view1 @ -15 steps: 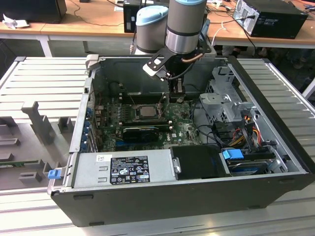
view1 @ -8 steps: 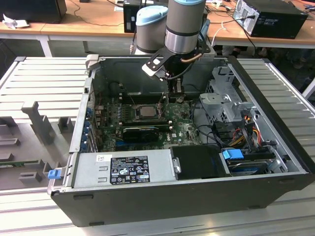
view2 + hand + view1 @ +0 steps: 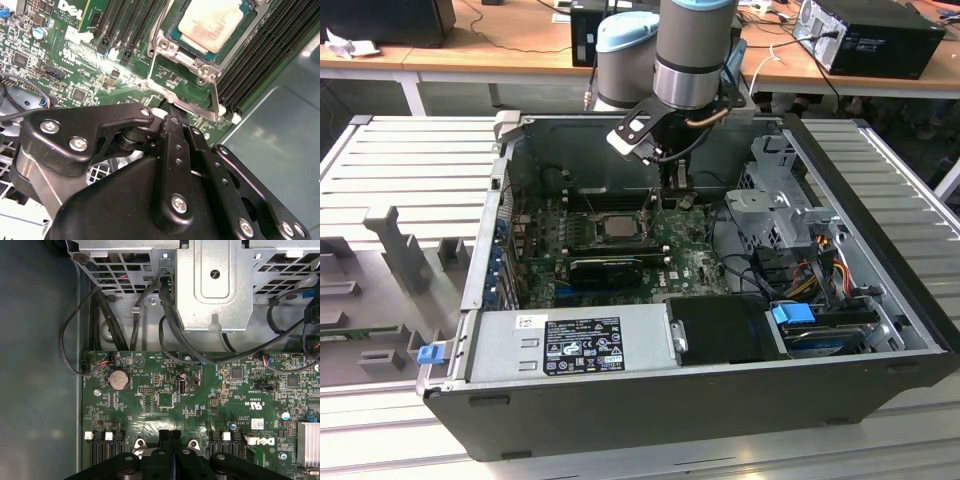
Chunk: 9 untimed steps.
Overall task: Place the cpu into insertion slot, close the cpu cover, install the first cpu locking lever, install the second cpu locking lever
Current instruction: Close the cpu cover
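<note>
The cpu [image 3: 212, 22], a small square chip with a dull beige metal top, lies in the insertion slot [image 3: 184, 46] on the green motherboard; the exterior view shows the cpu [image 3: 617, 225] at the board's middle. The cpu cover [image 3: 214, 97], a silver frame with a large opening, stands swung open off the slot, towards my gripper. My gripper [image 3: 172, 117] is shut, its black fingers pressed together with nothing between them, and their tips are at the cover's free edge. A thin metal lever [image 3: 159, 25] runs beside the slot. The gripper [image 3: 672, 190] hangs just beyond the chip inside the case.
Black memory slots [image 3: 260, 55] flank the socket. A metal drive cage [image 3: 215, 285] with black cables [image 3: 170, 325] stands past the board's edge. A coin battery [image 3: 119, 380] and a heat sink [image 3: 307, 442] sit on the board. The power supply [image 3: 570, 340] fills the case's near side.
</note>
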Motion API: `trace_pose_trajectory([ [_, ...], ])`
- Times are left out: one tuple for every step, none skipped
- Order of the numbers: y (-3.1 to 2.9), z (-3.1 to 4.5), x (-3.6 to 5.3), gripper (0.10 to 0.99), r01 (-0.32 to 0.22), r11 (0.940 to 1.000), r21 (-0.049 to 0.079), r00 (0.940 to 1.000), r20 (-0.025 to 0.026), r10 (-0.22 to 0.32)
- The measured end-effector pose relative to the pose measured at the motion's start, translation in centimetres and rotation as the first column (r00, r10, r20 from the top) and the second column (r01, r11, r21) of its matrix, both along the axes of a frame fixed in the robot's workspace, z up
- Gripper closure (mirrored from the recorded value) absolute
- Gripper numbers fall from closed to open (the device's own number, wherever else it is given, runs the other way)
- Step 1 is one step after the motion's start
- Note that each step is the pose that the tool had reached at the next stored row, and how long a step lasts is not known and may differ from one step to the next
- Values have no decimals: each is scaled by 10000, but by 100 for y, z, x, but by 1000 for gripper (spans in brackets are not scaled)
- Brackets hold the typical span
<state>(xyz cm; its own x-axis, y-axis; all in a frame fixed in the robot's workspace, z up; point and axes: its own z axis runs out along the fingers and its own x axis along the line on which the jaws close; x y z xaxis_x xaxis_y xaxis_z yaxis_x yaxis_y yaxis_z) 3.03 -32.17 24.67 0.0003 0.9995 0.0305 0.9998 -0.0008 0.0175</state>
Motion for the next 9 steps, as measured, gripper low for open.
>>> trace_pose_trajectory([
  [0,0,-2,980,0,10000,0,10000,0,0],
  [0,0,-4,980,0,10000,0,10000,0,0],
  [0,0,-6,980,0,10000,-1,10000,0,0],
  [0,0,-10,980,1,10000,0,10000,0,-1],
  [0,0,-16,980,0,10000,0,10000,0,0],
  [0,0,-28,980,0,10000,-1,10000,0,0],
  [0,0,-39,980,0,10000,-1,10000,0,0],
  [0,0,-49,980,1,10000,-1,10000,0,-1],
  [0,0,-58,980,1,10000,0,10000,0,-1],
])
